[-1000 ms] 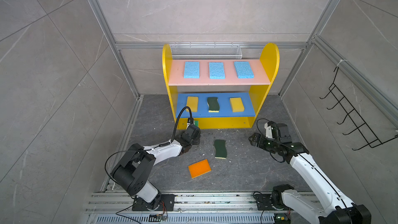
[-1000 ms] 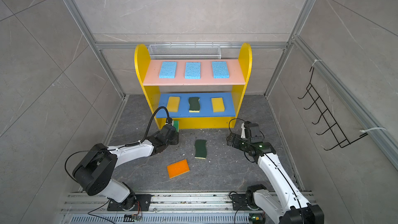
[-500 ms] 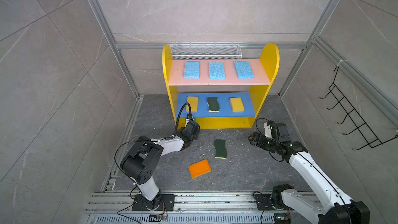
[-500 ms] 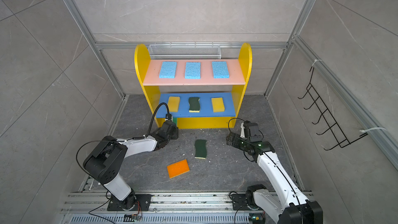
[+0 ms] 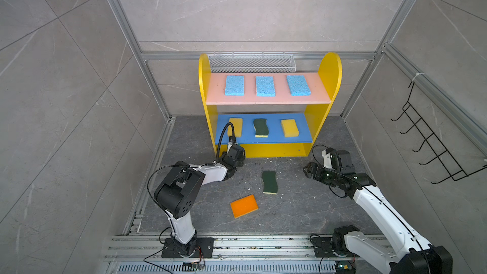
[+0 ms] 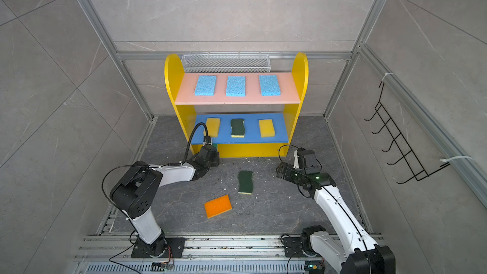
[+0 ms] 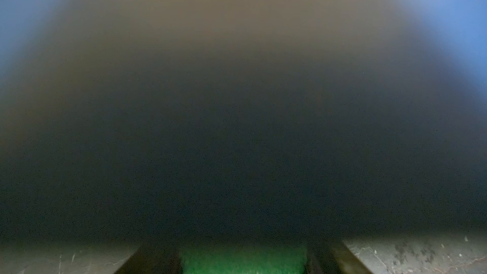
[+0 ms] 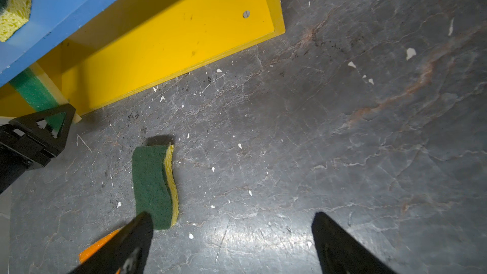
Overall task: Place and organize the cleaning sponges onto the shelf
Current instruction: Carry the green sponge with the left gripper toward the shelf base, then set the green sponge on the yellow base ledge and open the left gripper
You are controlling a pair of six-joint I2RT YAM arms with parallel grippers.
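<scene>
The shelf (image 5: 326,75) (image 6: 299,75) holds three light blue sponges (image 5: 264,86) on its pink board. On its blue board lie two yellow sponges (image 5: 290,127) with a dark-green one (image 5: 260,127) between them. My left gripper (image 6: 210,151) (image 7: 243,259) is shut on the bright green sponge (image 8: 34,93) (image 7: 243,262), which pokes under the blue board at the shelf's left end. On the floor lie another dark-green sponge (image 5: 269,182) (image 8: 152,185) and the orange sponge (image 5: 244,206) (image 6: 218,206). My right gripper (image 5: 307,171) (image 8: 232,243) hovers open and holds nothing, to the right of the dark-green sponge on the floor.
A silver wire-mesh basket (image 5: 251,61) sits behind the shelf's top. A black wire hook rack (image 5: 432,143) hangs on the right wall. White crumbs speckle the dark stone floor (image 8: 342,127). The left wrist view is mostly dark blur, very close to the shelf.
My left gripper has pushed forward with the green sponge, up to the shelf's lower left opening, and its elbow has swung in. The right arm has barely moved.
</scene>
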